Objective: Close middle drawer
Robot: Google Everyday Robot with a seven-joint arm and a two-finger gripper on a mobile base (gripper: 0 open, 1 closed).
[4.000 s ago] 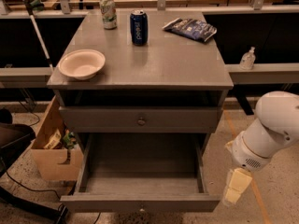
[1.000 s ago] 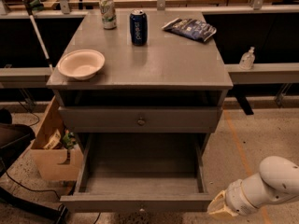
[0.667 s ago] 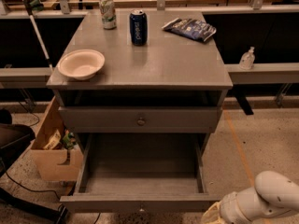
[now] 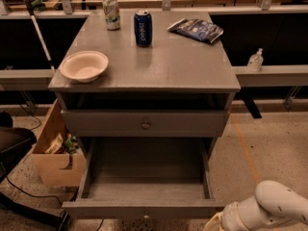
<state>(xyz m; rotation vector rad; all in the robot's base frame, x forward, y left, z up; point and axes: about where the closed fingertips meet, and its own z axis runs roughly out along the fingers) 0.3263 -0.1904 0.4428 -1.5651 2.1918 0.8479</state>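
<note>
Counting out from the gripper (image 4: 215, 223), low right: two drawers to its left, middle drawer (image 4: 144, 209) and upper drawer (image 4: 183, 123). Up on the bench (image 4: 192, 71) are two cans, green can (image 4: 111, 12) and blue can (image 4: 142, 28), one bowl (image 4: 84, 65) and one snack bag (image 4: 196, 30). One pump bottle (image 4: 255, 60) above, one cardboard box (image 4: 53, 166) far left.

— The middle drawer (image 4: 144, 209)?
— Grey wood, pulled far out, its bare floor showing, small round knob centred on the front.
— The gripper (image 4: 214, 223)?
— Low, beside its front right corner.

Middle drawer (image 4: 144, 209) is showing matt grey-painted wood; gripper (image 4: 212, 224), btm right, is looking smooth cream plastic.
</note>
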